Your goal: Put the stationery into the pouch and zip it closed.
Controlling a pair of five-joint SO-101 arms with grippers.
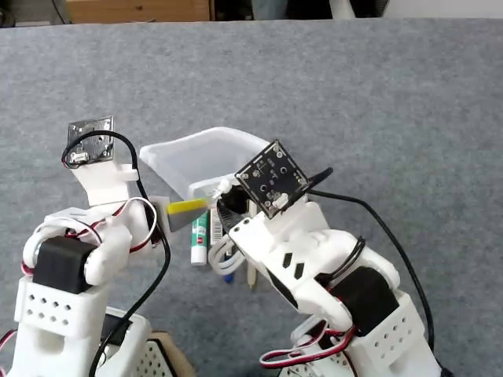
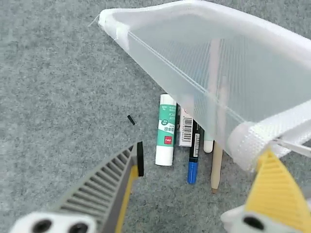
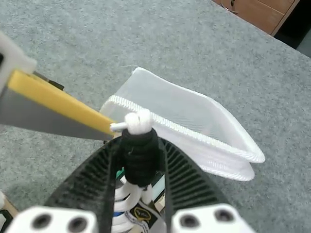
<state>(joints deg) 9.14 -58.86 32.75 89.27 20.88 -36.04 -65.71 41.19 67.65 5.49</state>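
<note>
Stationery (image 2: pixel 165 131) tops, probably behind pouch (image 2: pixel 194 43)

Right tool (image 3: pixel 138 145): black ribbed fingers closed around a black pull (image 3: pixel 140 162) topped by a white knot (image 3: pixel 137 121).
Pouch (image 3: pixel 194 126): white mesh, mouth open, just beyond the knot.
Left tool's yellow-and-grey finger (image 3: pixel 53 104): its tip meets the knot.
Stationery (image 3: pixel 131 199): partly visible beneath the fingers.
Wooden furniture (image 3: pixel 257 12): past the table's far corner.

Print on the glue stick (image 2: pixel 165 131) is illegible.
</note>
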